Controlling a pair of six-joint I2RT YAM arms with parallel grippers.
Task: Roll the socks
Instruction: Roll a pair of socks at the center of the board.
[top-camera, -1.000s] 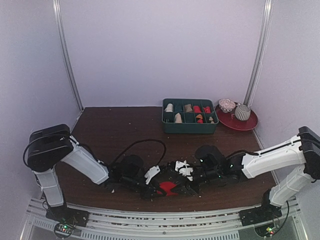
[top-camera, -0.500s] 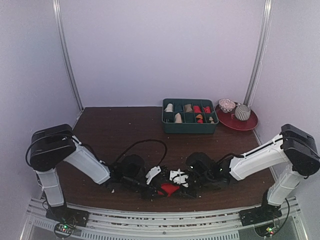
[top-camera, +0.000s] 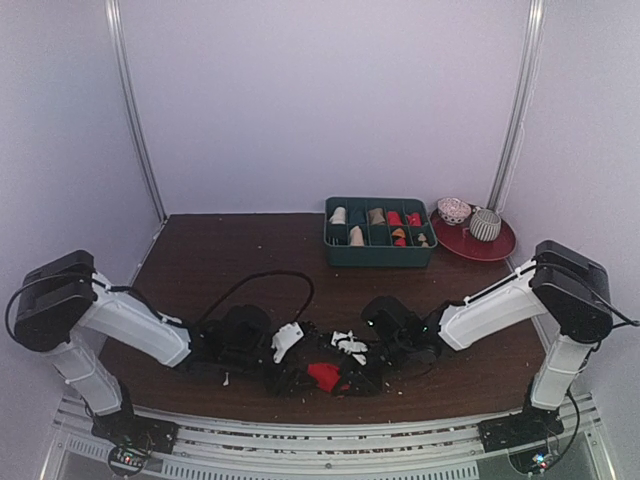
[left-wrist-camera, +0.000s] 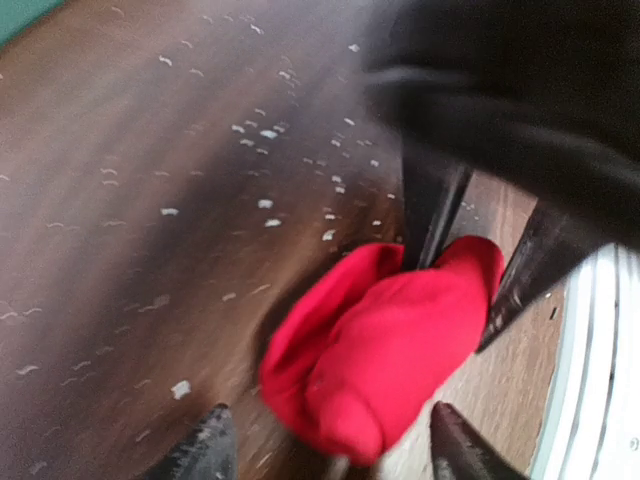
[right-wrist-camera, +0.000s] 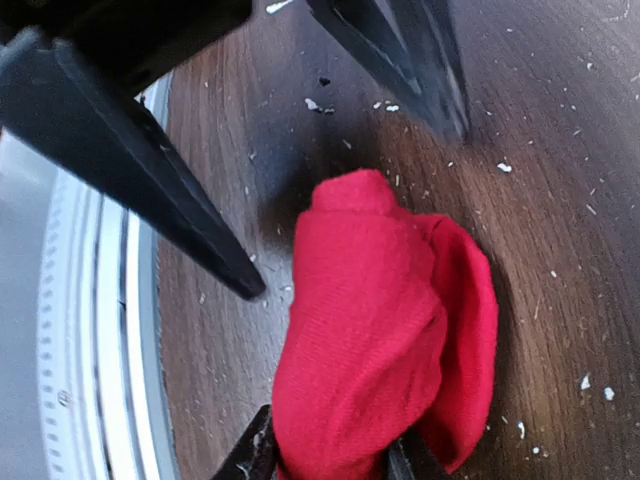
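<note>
Dark wood tabletop, near edge first: the red sock lies bunched into a rough roll. My left gripper has just let go and drawn back leftward, its jaws now wide on either side of the roll. My right gripper has moved in, jaws narrow and pinching the sock's end. I judge the roll handed over, not finished. I cannot pick out the black sock. Toward the far right corner, the green tray sits well apart.

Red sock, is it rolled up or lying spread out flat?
Rolled up, loosely. The red sock sits as a compact folded bundle on the table, layers wrapped over each other, not laid out flat.
</note>
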